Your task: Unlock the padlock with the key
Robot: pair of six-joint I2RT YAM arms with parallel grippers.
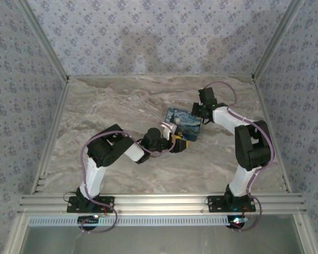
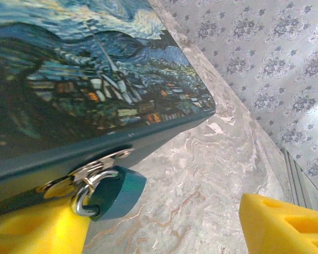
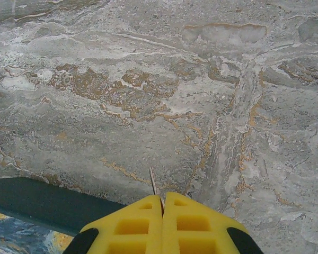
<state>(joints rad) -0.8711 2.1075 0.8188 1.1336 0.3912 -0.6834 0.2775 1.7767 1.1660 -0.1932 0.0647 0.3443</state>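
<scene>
The painted box [image 1: 183, 121] lies near the middle of the marbled surface [image 3: 201, 79], with one arm at each side of it. The dark blue padlock [image 2: 119, 189] hangs from a metal hasp [image 2: 95, 168] on the box's dark front edge, its silver shackle [image 2: 84, 198] threaded through the loop and its body tilted down toward the surface. The left gripper [image 2: 164, 219] stands with its yellow fingers [image 2: 286, 225] well apart and nothing clamped. The padlock sits between them, right up against the finger at the lower left of the wrist view. The right gripper [image 3: 162, 201] is at the box's far side, just beyond its edge. Its fingers are pressed together on the key [image 3: 153, 182], whose thin metal tip pokes out above the surface.
</scene>
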